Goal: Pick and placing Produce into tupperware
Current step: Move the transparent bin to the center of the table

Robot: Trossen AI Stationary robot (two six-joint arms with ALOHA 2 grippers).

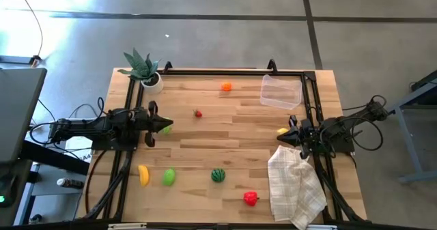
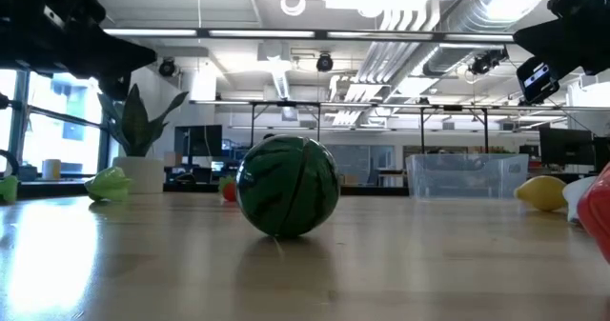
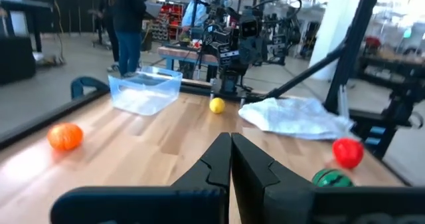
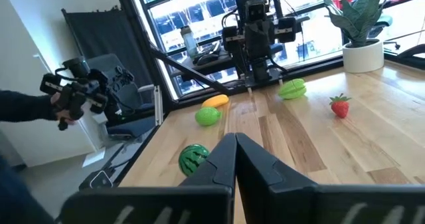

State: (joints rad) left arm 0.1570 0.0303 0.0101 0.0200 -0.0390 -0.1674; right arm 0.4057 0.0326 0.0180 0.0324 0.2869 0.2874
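The produce lies scattered on the wooden table: an orange (image 1: 226,87), a strawberry (image 1: 199,113), a banana (image 1: 143,175), a green piece (image 1: 168,177), a watermelon (image 1: 218,175) and a red pepper (image 1: 250,198). Another green piece (image 1: 166,128) lies by my left gripper (image 1: 161,125), which is shut (image 3: 230,147) at the left edge, above the table. A lemon (image 1: 283,130) lies by my right gripper (image 1: 287,136), shut (image 4: 235,144) at the right edge. The clear tupperware (image 1: 280,91) stands at the far right with nothing in it.
A potted plant (image 1: 143,69) stands at the far left corner. A white checked cloth (image 1: 295,185) lies crumpled at the near right. A black frame (image 1: 218,71) runs along the far and side edges. People stand in the room beyond the table (image 3: 126,24).
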